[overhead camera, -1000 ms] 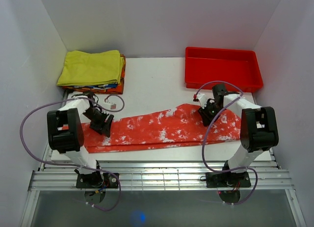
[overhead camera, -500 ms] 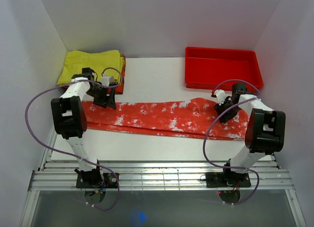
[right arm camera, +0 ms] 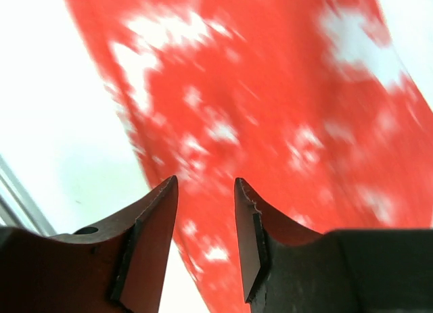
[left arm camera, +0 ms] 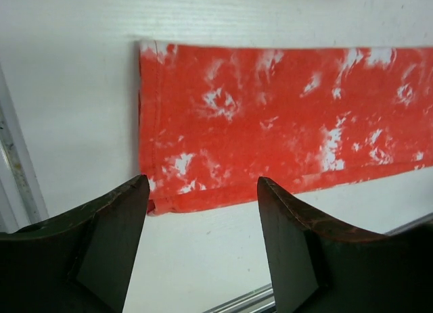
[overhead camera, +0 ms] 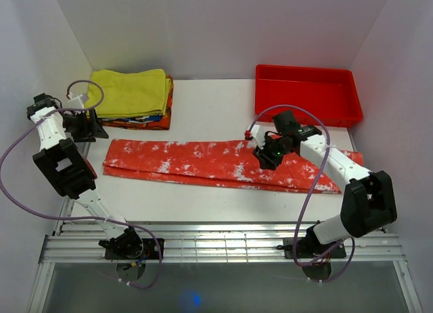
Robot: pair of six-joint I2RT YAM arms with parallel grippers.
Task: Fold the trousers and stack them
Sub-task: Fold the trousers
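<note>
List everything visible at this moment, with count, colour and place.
trousers: one, red-orange with white blotches, laid in a long flat strip across the middle of the table
yellow garment: one, plain yellow, folded, on top of a pile at the far left
folded cloths: count unclear, orange and blue edges showing under the yellow garment
tray: one, red, far right
table: one, white
left gripper: one, dark fingers, open and holding nothing, at the table's left edge beyond the trousers' left end
right gripper: one, dark fingers, open and holding nothing, over the right half of the trousers
</note>
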